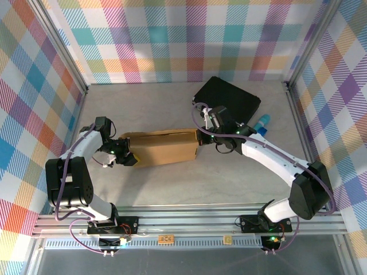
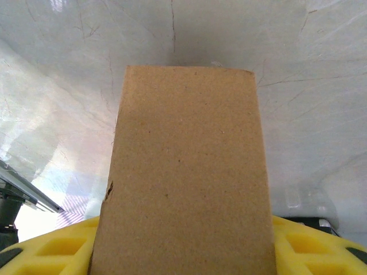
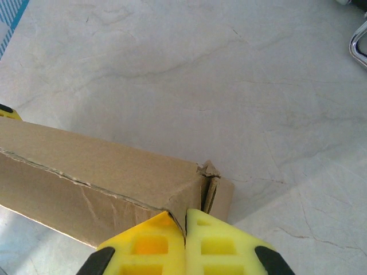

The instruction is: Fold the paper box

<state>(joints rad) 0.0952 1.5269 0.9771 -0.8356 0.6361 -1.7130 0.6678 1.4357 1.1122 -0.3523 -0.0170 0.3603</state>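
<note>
The paper box [image 1: 163, 148] is held up near the middle of the desk [image 1: 172, 189], its long side running left to right, roughly parallel to the near edge, with the right end a little farther back. It is folded up into a long, shallow brown block.

The left gripper [image 1: 127, 156] sits at the box's left end. In the left wrist view the cardboard fills the whole gap between the yellow fingers [image 2: 51, 251], which stand half apart on either side of it, so the gripper is clamped on that end of the box.

The right gripper [image 3: 185, 216] is at the opposite end, its two yellow fingers pressed fully together. Its tips meet the box's upper end corner, just beside a small crumpled tab (the cardboard edge there is rough and slightly torn). Whether a thin sliver of card is caught between the tips I cannot tell; they look simply closed against the corner.

A black briefcase [image 1: 226, 100] lies toward the far edge, right of centre, just behind the right gripper. A blue object [image 1: 262, 123] stands near the right edge.
</note>
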